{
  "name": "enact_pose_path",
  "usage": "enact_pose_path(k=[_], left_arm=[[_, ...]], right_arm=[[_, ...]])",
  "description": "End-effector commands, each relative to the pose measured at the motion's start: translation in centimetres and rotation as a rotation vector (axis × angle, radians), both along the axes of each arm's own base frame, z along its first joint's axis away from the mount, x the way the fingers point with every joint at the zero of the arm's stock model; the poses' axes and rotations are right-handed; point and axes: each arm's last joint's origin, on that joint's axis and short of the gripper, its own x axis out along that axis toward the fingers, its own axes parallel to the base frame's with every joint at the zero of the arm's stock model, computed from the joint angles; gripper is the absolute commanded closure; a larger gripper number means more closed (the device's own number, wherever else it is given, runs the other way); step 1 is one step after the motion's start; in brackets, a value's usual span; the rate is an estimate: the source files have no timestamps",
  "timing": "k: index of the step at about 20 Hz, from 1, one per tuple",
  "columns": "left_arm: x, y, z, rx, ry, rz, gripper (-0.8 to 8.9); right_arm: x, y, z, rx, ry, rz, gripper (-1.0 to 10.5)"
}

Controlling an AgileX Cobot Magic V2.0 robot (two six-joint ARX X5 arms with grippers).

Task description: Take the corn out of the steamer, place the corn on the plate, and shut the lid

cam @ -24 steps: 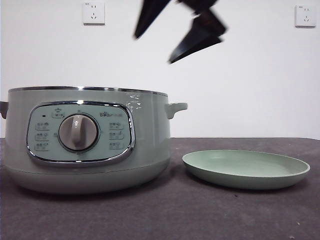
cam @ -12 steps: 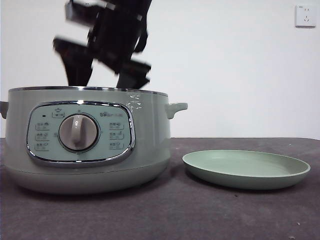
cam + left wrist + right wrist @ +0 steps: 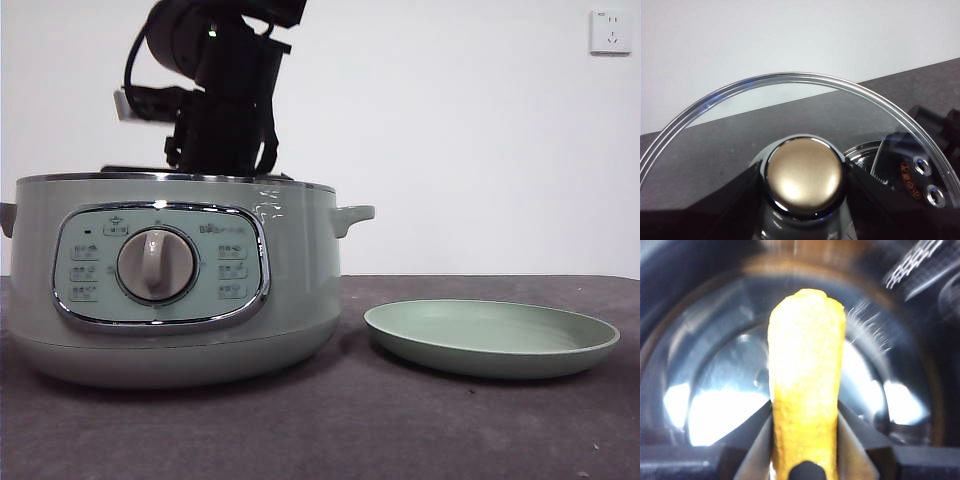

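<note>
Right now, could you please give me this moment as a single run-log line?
right tool: inside steamer, shut on corn | left tool: holds lid by knob, off pot | plate: empty, beside steamer

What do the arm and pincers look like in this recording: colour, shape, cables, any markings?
The arm above the steamer is black and bulky, with a black cable looping off its side and a small green light. The left pincer and right pincer have black, wedge-shaped jaws.

One steamer (image 3: 175, 280), one plate (image 3: 490, 338), one lid (image 3: 805, 172), one corn (image 3: 806, 390), one wall socket (image 3: 609, 32)
</note>
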Motion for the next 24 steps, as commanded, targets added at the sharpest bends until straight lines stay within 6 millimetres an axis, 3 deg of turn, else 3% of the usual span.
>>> enact_pose_path(k=[1, 3, 6, 8, 10, 12, 15, 21, 24], left_arm=[[-0.4, 0.2, 0.8, -0.02, -0.062, 0.017, 8.23], [-0.3, 0.2, 0.8, -0.02, -0.063, 0.017, 8.22], [0.2, 0.0, 0.8, -0.02, -0.063, 0.014, 8.23], [1.1, -0.4, 0.7, -0.014, -0.045, 0.008, 8.23], [2.0, -1.0, 0.4, -0.008, -0.015, -0.023, 8.23], [3.0, -1.5, 0.2, -0.01, 0.007, -0.064, 8.23], [4.0, -2.1, -0.2, -0.008, 0.039, -0.098, 8.23], [5.0, -2.7, -0.4, -0.021, 0.053, -0.139, 8.23], [5.1, -2.8, -0.4, -0.023, 0.049, -0.14, 8.22]], right_arm=[[-0.4, -1.0, 3.8, 0.062, -0.06, -0.01, 9.6], [-0.7, -3.3, 7.5, 0.067, -0.119, -0.061, 9.6], [-1.3, -9.0, 12.2, 0.034, -0.091, -0.14, 9.6], [-1.9, -13.1, 13.8, -0.037, -0.013, -0.224, 9.6], [-1.6, -16.3, 14.1, -0.091, 0.077, -0.342, 9.6], [-0.6, -18.6, 13.1, -0.126, 0.144, -0.445, 9.6], [0.1, -20.0, 10.1, -0.179, 0.216, -0.505, 9.6], [0.6, -20.3, 1.7, -0.184, 0.24, -0.544, 9.6], [0.5, -20.4, -0.9, -0.16, 0.214, -0.544, 9.6]])
